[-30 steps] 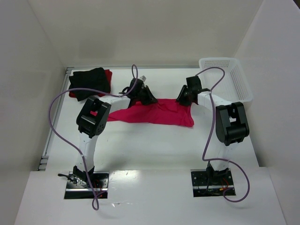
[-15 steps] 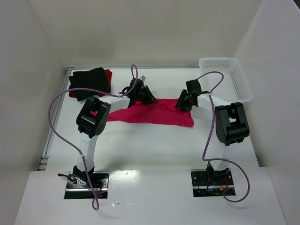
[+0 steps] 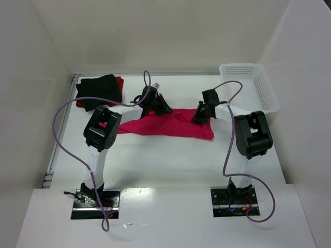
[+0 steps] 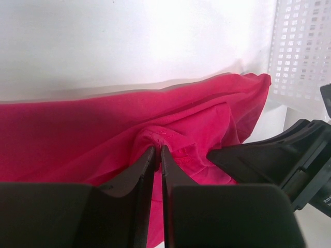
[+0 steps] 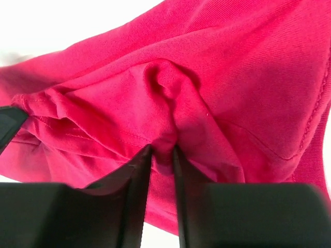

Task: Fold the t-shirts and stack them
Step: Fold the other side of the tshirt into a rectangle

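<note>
The basket (image 3: 265, 95) blocks the far right corner, the black t-shirt (image 3: 98, 90) the far left; bare table (image 3: 170, 160) lies open along the near side.

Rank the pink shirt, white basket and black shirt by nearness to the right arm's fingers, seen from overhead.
1. Crimson-pink shirt, centre, pinched in the right fingers.
2. White basket, back right.
3. Black shirt, back left corner.

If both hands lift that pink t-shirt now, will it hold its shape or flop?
Probably floppy: the pink t-shirt bunches into soft folds where the left hand and right hand pinch it. It will likely sag between the two pinches. It looks thin, so probably light.
</note>
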### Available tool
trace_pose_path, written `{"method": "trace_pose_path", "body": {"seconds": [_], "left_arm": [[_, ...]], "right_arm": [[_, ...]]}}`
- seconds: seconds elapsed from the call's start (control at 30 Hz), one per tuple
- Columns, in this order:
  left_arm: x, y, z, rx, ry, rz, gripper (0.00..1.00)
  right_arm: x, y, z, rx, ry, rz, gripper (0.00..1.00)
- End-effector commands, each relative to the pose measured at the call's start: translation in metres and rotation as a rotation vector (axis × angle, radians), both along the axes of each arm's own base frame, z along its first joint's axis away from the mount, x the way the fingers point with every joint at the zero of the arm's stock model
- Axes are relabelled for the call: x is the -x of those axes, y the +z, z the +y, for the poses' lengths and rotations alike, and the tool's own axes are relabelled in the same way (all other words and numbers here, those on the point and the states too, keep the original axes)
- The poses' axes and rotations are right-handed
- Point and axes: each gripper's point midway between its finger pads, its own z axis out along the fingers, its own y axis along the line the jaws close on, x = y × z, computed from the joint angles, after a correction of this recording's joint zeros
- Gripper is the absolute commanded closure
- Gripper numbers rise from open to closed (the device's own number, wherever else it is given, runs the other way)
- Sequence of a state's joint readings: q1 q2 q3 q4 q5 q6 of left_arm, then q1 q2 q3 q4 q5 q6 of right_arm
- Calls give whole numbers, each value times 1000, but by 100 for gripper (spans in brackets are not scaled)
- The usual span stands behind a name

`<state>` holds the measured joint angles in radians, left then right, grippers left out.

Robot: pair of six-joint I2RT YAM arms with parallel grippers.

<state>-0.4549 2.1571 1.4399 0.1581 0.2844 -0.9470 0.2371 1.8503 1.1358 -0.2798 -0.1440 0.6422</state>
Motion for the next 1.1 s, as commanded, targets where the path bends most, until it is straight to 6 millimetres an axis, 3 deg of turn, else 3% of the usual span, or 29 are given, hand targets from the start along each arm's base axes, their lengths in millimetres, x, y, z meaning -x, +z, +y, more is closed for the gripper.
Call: {"method": "trace_pose_path", "body": {"seconds": [0.0, 0.13, 0.37, 0.63, 0.83, 0.97, 1.07], "left_arm": [[-8, 13, 1, 17, 18, -44, 84], [-10, 14, 1, 21, 18, -52, 84], [-7, 11, 2, 22, 23, -38, 84], [-12, 15, 4, 35, 25, -53, 84], [-21, 17, 8, 57, 31, -59, 83], [-28, 20, 10, 62, 40, -71, 77], [-31, 15, 15, 58, 49, -63, 65]], "right_arm": [[-7, 3, 8, -27, -8, -25, 75], [-15, 7, 5, -10, -23, -51, 88], [-47, 41, 8, -19, -48, -152, 99], [-80, 60, 16, -41, -56, -209, 99], [-91, 52, 19, -41, -56, -209, 99], [-100, 49, 22, -44, -56, -223, 99], [-107, 50, 23, -46, -56, -230, 99]]}}
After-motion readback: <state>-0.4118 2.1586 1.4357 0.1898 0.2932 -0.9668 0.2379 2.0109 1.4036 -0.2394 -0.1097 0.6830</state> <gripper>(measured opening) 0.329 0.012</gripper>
